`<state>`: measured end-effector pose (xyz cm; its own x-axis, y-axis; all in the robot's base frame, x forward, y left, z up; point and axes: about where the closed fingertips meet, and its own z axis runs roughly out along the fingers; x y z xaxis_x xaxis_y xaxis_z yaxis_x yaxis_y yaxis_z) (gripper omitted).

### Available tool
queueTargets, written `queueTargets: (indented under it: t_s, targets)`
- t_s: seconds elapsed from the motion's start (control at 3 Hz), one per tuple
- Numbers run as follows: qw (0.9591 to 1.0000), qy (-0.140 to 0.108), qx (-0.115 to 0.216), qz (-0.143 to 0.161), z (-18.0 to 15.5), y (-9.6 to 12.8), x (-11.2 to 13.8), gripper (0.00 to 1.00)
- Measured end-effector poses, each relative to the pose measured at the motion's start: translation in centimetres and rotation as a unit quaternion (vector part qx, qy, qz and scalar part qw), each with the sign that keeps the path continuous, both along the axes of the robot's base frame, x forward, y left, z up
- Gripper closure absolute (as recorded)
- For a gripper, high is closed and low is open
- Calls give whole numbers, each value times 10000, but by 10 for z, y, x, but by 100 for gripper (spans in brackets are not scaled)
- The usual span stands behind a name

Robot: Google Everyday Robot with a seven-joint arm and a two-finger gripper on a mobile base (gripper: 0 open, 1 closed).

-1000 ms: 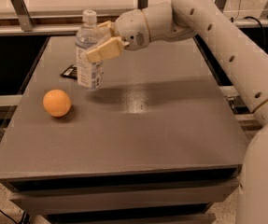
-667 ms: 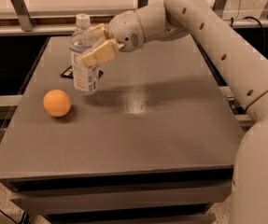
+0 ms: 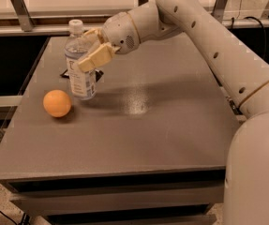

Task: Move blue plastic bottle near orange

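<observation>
The blue plastic bottle [image 3: 80,62] stands upright on the grey table [image 3: 138,125] at the left, white cap on top and printed label on its lower half. The orange [image 3: 57,103] lies just left of and in front of it, a small gap apart. My gripper [image 3: 88,50] reaches in from the right and is opening around the bottle's upper body, one tan finger [image 3: 95,58] across its front. A flat black wrapper [image 3: 66,73] shows partly behind the bottle.
The white arm [image 3: 209,36] spans from the right side across the back of the table. A metal rail and frame [image 3: 21,6] run behind the table. The table's left edge is close to the orange.
The gripper has carried the bottle leftward and toward the front, so it now stands much closer to the orange. The orange has not moved.
</observation>
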<state>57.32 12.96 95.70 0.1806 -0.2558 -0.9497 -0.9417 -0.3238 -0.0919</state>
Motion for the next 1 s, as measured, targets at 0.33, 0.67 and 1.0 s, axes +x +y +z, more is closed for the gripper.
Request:
queueTargets:
  t_s: [0.33,0.67,1.0]
  targets:
    - [9998,-37,-71,159,-5,3,-4,59]
    - [9993,-65,-137,354,-11,7,-9,36]
    - [9982,-118,-249,523,-14,11,-12,13]
